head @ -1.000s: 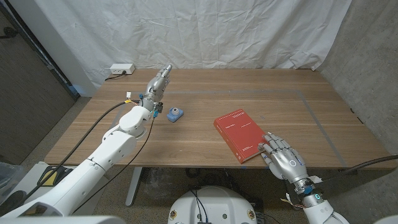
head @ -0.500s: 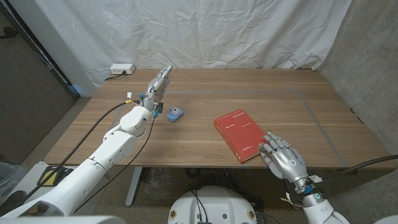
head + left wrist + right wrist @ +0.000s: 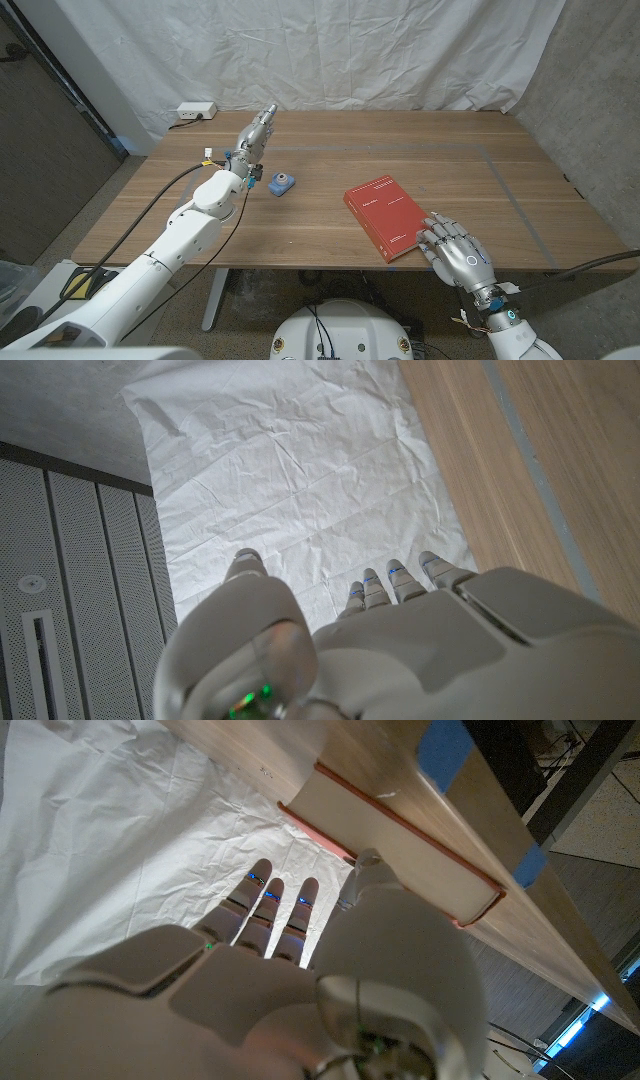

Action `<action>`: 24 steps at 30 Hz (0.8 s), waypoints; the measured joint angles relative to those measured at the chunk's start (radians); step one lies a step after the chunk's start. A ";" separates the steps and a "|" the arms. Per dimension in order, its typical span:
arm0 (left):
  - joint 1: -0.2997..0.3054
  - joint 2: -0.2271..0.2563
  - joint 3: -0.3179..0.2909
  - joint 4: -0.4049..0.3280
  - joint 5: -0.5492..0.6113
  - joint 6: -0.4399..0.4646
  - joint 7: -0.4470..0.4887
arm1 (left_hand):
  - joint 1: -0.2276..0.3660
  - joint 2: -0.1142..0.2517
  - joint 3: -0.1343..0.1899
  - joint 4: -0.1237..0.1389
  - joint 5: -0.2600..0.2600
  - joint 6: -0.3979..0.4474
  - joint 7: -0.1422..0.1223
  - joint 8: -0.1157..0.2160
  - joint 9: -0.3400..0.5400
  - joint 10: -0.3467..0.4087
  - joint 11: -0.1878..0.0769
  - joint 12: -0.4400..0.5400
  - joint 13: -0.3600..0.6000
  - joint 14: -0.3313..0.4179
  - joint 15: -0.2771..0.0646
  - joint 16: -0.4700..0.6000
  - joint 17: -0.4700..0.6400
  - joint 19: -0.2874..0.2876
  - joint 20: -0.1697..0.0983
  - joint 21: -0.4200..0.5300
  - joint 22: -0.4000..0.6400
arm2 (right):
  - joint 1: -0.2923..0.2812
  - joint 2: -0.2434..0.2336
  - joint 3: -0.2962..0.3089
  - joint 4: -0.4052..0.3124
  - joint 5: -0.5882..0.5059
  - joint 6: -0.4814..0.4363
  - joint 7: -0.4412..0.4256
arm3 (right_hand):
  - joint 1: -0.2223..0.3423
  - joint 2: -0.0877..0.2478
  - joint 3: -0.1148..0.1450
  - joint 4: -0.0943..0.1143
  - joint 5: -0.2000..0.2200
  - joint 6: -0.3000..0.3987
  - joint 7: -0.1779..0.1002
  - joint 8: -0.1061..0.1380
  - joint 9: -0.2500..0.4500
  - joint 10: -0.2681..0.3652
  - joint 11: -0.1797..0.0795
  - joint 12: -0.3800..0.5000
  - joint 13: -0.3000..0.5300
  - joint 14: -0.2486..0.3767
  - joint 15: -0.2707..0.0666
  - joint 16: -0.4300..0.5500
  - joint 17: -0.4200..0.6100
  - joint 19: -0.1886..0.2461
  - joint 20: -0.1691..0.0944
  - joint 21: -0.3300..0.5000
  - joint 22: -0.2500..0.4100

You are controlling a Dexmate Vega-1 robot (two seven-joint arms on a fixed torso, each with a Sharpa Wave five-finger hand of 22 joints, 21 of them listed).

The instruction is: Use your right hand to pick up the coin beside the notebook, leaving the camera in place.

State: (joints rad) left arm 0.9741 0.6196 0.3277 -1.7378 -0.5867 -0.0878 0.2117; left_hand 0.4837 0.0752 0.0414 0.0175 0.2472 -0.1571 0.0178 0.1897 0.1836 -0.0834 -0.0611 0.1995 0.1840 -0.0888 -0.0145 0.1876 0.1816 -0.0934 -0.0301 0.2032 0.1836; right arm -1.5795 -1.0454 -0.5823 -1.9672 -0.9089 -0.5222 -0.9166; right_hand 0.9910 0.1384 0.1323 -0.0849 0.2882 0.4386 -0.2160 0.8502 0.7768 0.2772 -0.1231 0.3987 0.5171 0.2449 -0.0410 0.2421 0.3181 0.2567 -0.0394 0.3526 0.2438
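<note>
A red notebook point(image 3: 385, 215) lies on the wooden table point(image 3: 300, 240) right of the middle. My right hand point(image 3: 455, 252) is at the notebook's near right corner, back up, fingers spread, fingertips at the book's edge. I see no coin; the spot under this hand is hidden. In the right wrist view the right hand point(image 3: 260, 990) has straight fingers beside the notebook's page edge point(image 3: 400, 840). A small blue camera point(image 3: 283, 183) stands left of the middle. My left hand point(image 3: 255, 135) is behind the camera, apart from it, fingers straight and holding nothing; the left hand point(image 3: 380, 650) faces the cloth.
A white power strip point(image 3: 195, 110) lies at the table's far left corner. A white cloth backdrop point(image 3: 350, 50) hangs behind the table. Blue tape point(image 3: 445, 750) marks the near table edge by my right hand.
My right hand has stayed in place while its fingers close slightly. The notebook, the camera and my left arm stay where they were.
</note>
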 measured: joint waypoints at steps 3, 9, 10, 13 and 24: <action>0.000 0.000 0.000 0.000 0.000 -0.003 0.000 | 0.000 0.000 0.000 0.000 0.000 0.000 0.000 0.000 0.000 0.000 0.000 0.000 0.000 0.000 0.000 0.000 0.000 0.000 0.000 0.000 0.000 | 0.000 0.002 0.002 0.001 0.000 0.000 -0.004 | 0.000 0.000 0.000 0.000 0.000 0.022 0.000 0.011 -0.003 0.011 -0.004 0.006 0.000 0.007 0.000 0.002 0.005 0.003 -0.004 0.004 0.001; 0.003 0.000 -0.001 0.000 -0.001 -0.006 0.000 | 0.000 0.000 0.000 0.000 0.000 0.000 0.000 0.000 0.000 0.000 0.000 0.000 0.000 0.000 0.000 0.000 0.000 0.000 0.000 0.000 0.000 | 0.002 0.004 0.005 0.002 0.000 0.001 -0.009 | -0.007 0.007 -0.004 0.004 -0.004 0.082 0.003 0.032 -0.019 0.049 -0.017 0.020 0.000 0.029 0.000 0.007 0.009 0.007 0.000 0.012 0.005; 0.003 0.000 -0.001 0.000 -0.001 -0.006 0.000 | 0.000 0.000 0.000 0.000 0.000 0.000 0.000 0.000 0.000 0.000 0.000 0.000 0.000 0.000 0.000 0.000 0.000 0.000 0.000 0.000 0.000 | 0.003 0.004 0.005 0.002 0.000 0.001 -0.009 | -0.011 0.011 -0.002 0.006 -0.006 0.084 0.003 0.037 -0.021 0.052 -0.020 0.023 0.000 0.036 0.000 0.008 0.013 0.007 0.000 0.016 0.005; 0.007 0.000 -0.004 0.002 -0.002 -0.007 0.000 | 0.000 0.000 0.000 0.000 0.000 0.000 0.000 0.000 0.000 0.000 0.000 0.000 0.000 0.000 0.000 0.000 0.002 0.000 0.000 0.000 0.000 | 0.005 0.004 0.006 0.002 -0.001 0.008 -0.012 | -0.017 0.017 0.003 0.011 -0.006 0.086 0.004 0.042 -0.030 0.072 -0.025 0.027 0.000 0.043 0.000 0.013 0.017 0.007 0.000 0.021 0.005; 0.005 0.001 -0.007 0.014 -0.007 -0.012 -0.006 | 0.004 0.004 -0.004 -0.004 0.000 0.000 0.000 0.000 0.000 0.000 0.000 0.000 0.000 0.000 0.000 0.000 0.002 0.000 0.000 0.000 0.000 | 0.004 0.003 0.015 -0.013 -0.001 0.012 -0.007 | -0.035 0.024 0.006 0.022 -0.019 0.086 0.004 0.057 -0.055 0.088 -0.031 0.035 0.000 0.054 0.000 0.021 0.027 0.007 0.000 0.029 0.010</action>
State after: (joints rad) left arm 0.9794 0.6203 0.3205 -1.7235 -0.5940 -0.1000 0.2053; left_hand 0.4875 0.0791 0.0373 0.0135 0.2472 -0.1571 0.0178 0.1897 0.1836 -0.0833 -0.0611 0.1996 0.1838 -0.0888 -0.0145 0.1876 0.1841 -0.0934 -0.0301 0.2032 0.1836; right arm -1.5753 -1.0422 -0.5677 -1.9802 -0.9094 -0.5103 -0.9232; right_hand 0.9562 0.1620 0.1381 -0.0629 0.2696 0.5242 -0.2122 0.9073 0.7221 0.3648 -0.1538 0.4336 0.5169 0.2986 -0.0410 0.2628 0.3448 0.2636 -0.0394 0.3816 0.2535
